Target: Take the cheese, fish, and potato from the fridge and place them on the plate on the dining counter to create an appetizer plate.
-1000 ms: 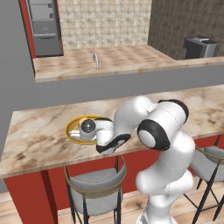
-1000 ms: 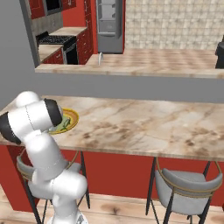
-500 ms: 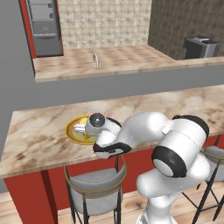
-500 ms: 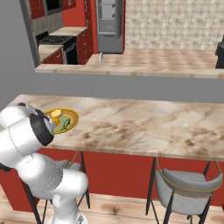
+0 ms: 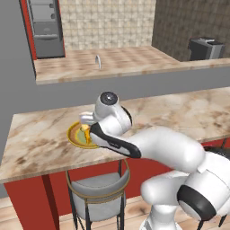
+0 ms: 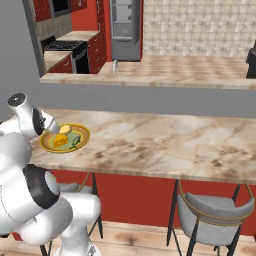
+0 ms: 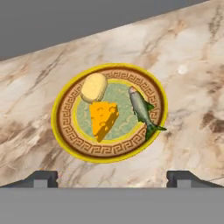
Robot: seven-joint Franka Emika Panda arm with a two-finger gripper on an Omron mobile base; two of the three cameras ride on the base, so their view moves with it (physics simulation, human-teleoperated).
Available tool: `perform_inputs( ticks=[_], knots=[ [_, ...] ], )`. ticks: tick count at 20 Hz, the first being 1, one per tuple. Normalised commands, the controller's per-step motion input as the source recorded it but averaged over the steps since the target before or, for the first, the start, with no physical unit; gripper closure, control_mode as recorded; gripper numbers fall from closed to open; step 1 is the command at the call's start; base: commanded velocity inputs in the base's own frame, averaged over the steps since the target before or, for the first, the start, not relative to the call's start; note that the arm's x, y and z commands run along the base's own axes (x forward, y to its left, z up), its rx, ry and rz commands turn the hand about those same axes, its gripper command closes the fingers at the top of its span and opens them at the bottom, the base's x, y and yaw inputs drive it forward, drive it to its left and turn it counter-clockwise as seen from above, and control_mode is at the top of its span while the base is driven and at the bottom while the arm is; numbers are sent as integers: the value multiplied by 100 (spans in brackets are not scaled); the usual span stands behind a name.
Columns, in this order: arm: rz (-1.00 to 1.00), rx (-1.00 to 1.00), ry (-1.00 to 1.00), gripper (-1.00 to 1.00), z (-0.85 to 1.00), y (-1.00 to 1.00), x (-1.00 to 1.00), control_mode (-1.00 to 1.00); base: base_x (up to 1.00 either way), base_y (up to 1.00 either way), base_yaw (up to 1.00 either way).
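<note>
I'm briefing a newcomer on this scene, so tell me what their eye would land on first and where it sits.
The plate with its gold rim, near the dining counter's edge. On it lie the cheese in the middle, the potato touching it, and the fish apart at the rim. Next, the white arm bends over the plate, its gripper open and empty above it.
</note>
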Motion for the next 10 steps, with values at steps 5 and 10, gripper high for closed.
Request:
perform_inputs(
  ticks=[5, 10],
  knots=[
    [-5, 0, -3, -100, 36, -60, -93, -100, 0, 0, 0],
    [-5, 0, -2, -100, 28, -80, -82, -100, 0, 0, 0]
  ],
)
